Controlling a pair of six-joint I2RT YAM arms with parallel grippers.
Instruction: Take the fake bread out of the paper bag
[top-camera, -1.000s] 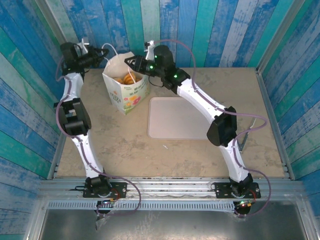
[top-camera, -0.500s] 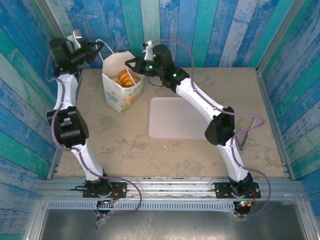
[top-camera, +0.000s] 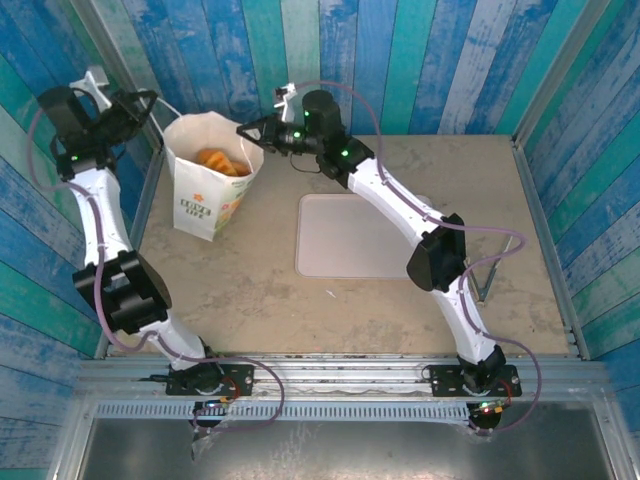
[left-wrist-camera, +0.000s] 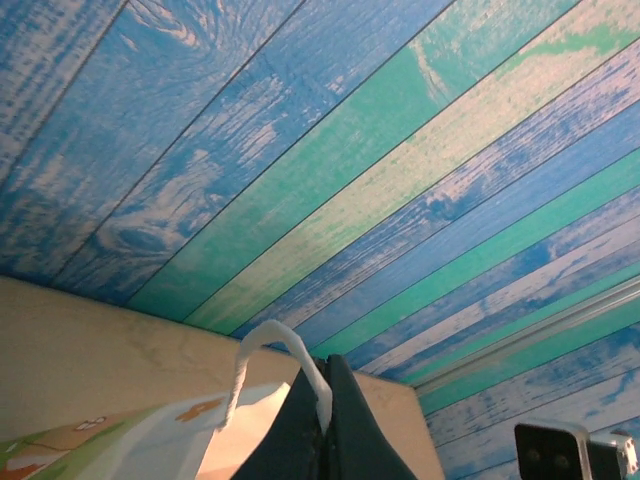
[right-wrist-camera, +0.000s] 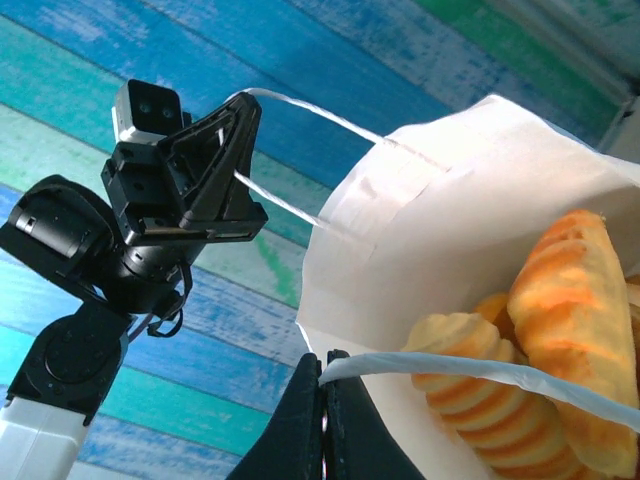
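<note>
Pinching one thin white cord handle (left-wrist-camera: 268, 331) with its fingers closed tight, the left hand (top-camera: 150, 98) hangs at the far left beside the striped blue wall (top-camera: 420, 60). The right hand (top-camera: 244, 128) is likewise clamped shut on the opposite handle (right-wrist-camera: 480, 370), which runs taut across the bag's mouth in the right wrist view. Between the two hands the paper bag (top-camera: 200, 200) stands upright with its mouth spread open, over the far left corner of the tabletop (top-camera: 250, 290); whether its base touches the surface cannot be told. The bread (top-camera: 222, 160) lies inside, ridged orange and golden pieces heaped together. A pale pink tray (top-camera: 350, 235) lies flat to the bag's right, apart from it.
</note>
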